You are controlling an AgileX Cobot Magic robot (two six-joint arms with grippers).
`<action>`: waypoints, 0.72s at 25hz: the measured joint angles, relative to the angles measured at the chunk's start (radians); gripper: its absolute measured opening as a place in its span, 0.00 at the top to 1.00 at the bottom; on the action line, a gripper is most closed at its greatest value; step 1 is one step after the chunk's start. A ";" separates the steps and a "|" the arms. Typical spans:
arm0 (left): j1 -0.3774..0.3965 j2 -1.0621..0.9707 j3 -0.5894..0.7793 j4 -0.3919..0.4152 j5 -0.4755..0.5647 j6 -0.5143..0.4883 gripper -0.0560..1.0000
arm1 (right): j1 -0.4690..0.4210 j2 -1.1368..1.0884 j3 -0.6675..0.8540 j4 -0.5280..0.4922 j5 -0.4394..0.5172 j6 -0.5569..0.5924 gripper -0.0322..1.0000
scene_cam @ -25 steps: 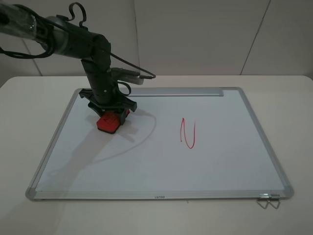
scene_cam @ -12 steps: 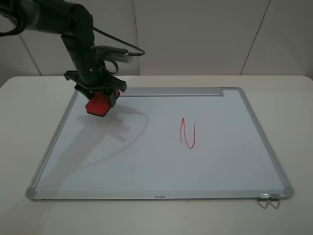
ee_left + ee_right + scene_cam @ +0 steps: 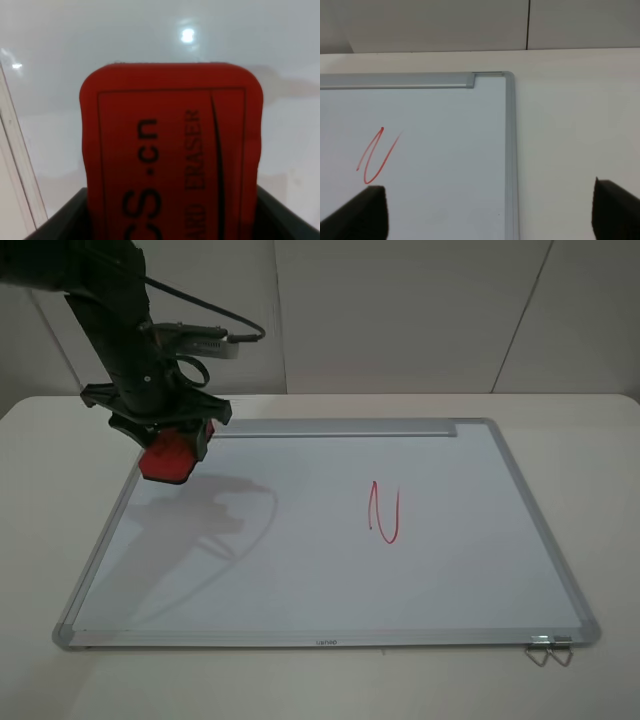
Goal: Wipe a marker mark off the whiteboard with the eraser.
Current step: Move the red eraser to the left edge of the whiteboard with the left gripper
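White counter (image 3: 600,440), whiteboard (image 3: 300,580) flat on it; I see only a red zigzag mark on the board.
Overhead: my left end effector (image 3: 168,445) pinches the eraser (image 3: 165,458) over the board's far left corner. Left wrist: eraser (image 3: 170,150) clamped. Right wrist: right end effector (image 3: 485,212) spread wide, empty.

High front view; wrist cams close over whiteboard (image 3: 330,560).
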 joint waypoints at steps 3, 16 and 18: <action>0.000 -0.062 0.141 0.000 -0.067 -0.044 0.41 | 0.000 0.000 0.000 0.000 0.000 0.000 0.27; 0.000 -0.124 0.589 -0.023 -0.411 -0.186 0.41 | 0.000 0.000 0.000 0.000 0.000 0.000 0.27; 0.000 -0.124 0.604 -0.024 -0.433 -0.188 0.41 | 0.000 0.000 0.000 0.000 0.000 0.000 0.27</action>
